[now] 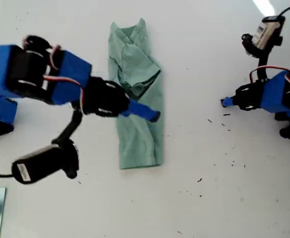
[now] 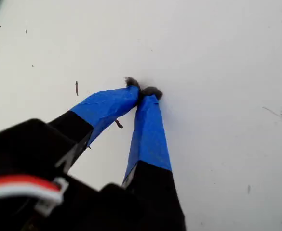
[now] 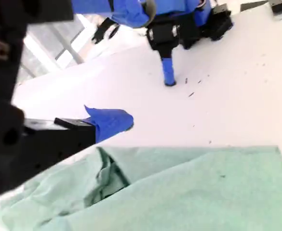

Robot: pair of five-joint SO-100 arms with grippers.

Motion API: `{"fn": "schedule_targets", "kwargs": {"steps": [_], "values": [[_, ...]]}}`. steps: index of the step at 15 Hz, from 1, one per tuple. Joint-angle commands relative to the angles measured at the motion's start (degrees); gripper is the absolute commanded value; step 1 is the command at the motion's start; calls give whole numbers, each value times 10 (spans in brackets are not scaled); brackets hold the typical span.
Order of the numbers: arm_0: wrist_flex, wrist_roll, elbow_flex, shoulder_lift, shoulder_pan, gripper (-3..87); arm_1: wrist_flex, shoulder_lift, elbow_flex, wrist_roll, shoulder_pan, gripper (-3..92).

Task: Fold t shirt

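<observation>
Shirt first: the t shirt [image 1: 136, 94] lies mid-desk [image 1: 209, 198], folded into a narrow strip. The second gripper [image 1: 152, 114] hovers over it; open or closed, cannot tell. The first gripper [image 2: 143, 91], closed on nothing, sits well apart on bare desk. Danger: a shallow pinch could drag the layers and undo the fold.

Both your arms reach inward, hands empty.

Your first hand [image 2: 143, 91], at the exterior view's right [image 1: 227, 102], has its blue-taped tips pressed together. Your second hand [image 1: 153, 115] stretches in from the exterior view's left; its jaw state can't be told.
</observation>
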Motion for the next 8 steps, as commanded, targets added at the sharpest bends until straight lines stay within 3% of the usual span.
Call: {"fn": "schedule_targets", "kwargs": {"steps": [1, 3, 5, 6, 8], "values": [[-118, -39, 408, 326, -21, 250, 5, 0, 2, 5, 0, 25], [-200, -105, 725, 551, -19, 183, 5, 0, 2, 5, 0, 25], [-230, -195, 935, 751, 10, 89, 5, 0, 2, 6, 1, 25], [-194, -229, 969, 815, 16, -1, 4, -4, -1, 7, 0, 25], [-132, -224, 896, 775, 4, -2, 12, -50, -48, 10, -18, 25]]}}
